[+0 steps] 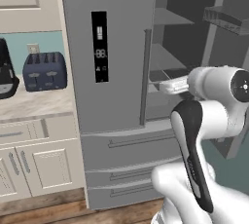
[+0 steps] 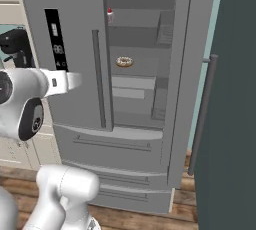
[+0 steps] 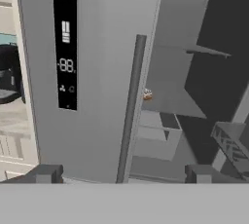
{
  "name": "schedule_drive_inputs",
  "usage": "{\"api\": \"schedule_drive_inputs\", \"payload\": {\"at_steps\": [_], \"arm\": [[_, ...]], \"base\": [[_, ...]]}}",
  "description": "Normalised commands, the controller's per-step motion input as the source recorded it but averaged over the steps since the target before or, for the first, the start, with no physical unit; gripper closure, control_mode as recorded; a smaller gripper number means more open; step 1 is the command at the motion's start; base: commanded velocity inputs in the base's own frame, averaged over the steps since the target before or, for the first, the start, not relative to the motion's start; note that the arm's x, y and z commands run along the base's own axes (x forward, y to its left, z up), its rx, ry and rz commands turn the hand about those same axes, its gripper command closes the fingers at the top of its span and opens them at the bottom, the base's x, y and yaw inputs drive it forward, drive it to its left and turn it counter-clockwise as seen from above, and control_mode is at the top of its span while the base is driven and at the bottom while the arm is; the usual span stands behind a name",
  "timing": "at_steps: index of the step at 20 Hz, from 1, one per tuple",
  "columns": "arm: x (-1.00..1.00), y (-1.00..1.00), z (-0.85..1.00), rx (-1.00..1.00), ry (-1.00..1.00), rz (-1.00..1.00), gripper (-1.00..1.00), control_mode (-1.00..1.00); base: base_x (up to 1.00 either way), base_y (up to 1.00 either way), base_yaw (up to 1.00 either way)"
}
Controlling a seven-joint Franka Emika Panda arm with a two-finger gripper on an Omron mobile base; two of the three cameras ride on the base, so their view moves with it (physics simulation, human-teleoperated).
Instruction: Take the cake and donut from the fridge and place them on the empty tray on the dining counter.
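We find the tall grey steel fridge (image 2: 75, 49) with its right door open and the fingers (image 3: 124, 173) spread wide, holding nothing. The small tan-brown iced donut (image 2: 124, 62) and white cherry-topped cake (image 2: 110, 15) sit on shelves; we judge the next move is reaching in.

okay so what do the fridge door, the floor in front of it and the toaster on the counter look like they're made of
Fridge: brushed steel by the look, flat grey with a soft sheen and matching bar handle.
Floor: wood planks, warm brown with visible board seams.
Toaster: dark blue-grey casing, matte; could be painted metal or plastic, the rendering doesn't settle it.
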Motion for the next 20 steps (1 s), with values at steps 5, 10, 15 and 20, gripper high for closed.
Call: {"api": "schedule_drive_inputs", "payload": {"at_steps": [5, 10, 15, 20], "arm": [[0.54, 0.00, 0.00, 0.00, 0.31, 0.00, -1.00, -1.00], [0.85, 0.00, -0.10, 0.00, 0.17, 0.04, -1.00, -1.00], [0.70, 0.00, -0.25, 0.00, -0.04, 0.01, -1.00, -1.00], [0.55, 0.00, -0.40, 0.01, -0.22, 0.00, -1.00, -1.00]], "base": [[0.00, 0.00, 0.00], [0.00, 0.00, 0.00], [0.00, 0.00, 0.00], [0.00, 0.00, 0.00]]}}
